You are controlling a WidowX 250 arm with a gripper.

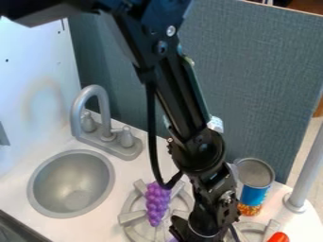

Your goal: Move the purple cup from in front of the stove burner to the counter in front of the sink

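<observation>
One sideways swing of the gripper (pixel 197 230), whose grip I can't tell, could knock the grapes (pixel 156 203) off the burner (pixel 131 218).

Purple toy grapes (pixel 156 203), bunched, lying on gray burner (pixel 131 218).

smooth satin metal, sink basin (pixel 71 183) | matt plastic, gooseneck faucet (pixel 108 135) behind basin | glossy plastic, toy grapes (pixel 156 202) right of basin | dull metal top, can (pixel 255 185) farther right | rough cloth, partition (pixel 259 75) beyond basin
</observation>
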